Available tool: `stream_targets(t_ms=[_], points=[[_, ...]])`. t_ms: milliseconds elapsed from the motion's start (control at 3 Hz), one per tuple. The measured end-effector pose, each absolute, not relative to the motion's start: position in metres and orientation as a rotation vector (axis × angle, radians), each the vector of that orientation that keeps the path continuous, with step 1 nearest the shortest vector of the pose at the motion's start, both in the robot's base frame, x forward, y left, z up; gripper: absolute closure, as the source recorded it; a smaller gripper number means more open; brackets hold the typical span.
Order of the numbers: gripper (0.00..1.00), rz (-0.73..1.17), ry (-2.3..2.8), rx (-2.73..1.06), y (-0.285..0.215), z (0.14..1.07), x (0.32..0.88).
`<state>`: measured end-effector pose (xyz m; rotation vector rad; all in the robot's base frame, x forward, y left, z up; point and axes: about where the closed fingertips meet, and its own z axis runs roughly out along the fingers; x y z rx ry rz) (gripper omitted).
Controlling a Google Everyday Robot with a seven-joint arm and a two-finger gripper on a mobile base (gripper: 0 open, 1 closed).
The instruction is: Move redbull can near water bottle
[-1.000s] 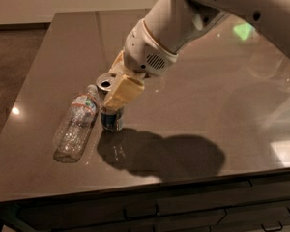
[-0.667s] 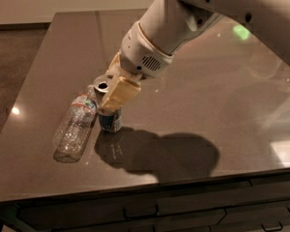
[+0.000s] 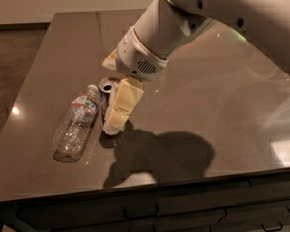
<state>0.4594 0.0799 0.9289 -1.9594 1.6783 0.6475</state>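
1. Reaching down from the upper right, the hand [image 3: 116, 112] sits over the left-middle of the tabletop [image 3: 222, 95] and is wide open by the redbull can [image 3: 106, 85]; its far finger is hidden.
2. Leftmost, the water bottle [image 3: 76, 123] lies on its side, with its white cap toward the can's silver top.
3. The redbull can stands just beside the bottle's neck, mostly covered by the pale near finger [image 3: 123, 100].
4. A dark shadow [image 3: 169, 153] spreads to the right.

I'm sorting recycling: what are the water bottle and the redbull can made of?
The water bottle looks like clear, crinkly plastic; you see through it. The redbull can seems shiny metal, its top glinting beside the gripper.
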Motion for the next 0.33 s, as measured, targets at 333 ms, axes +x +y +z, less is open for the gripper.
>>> stream_targets(t_ms=[333], points=[[0.00,0.647,1.678,-1.960,0.0799,0.9290,0.4593]])
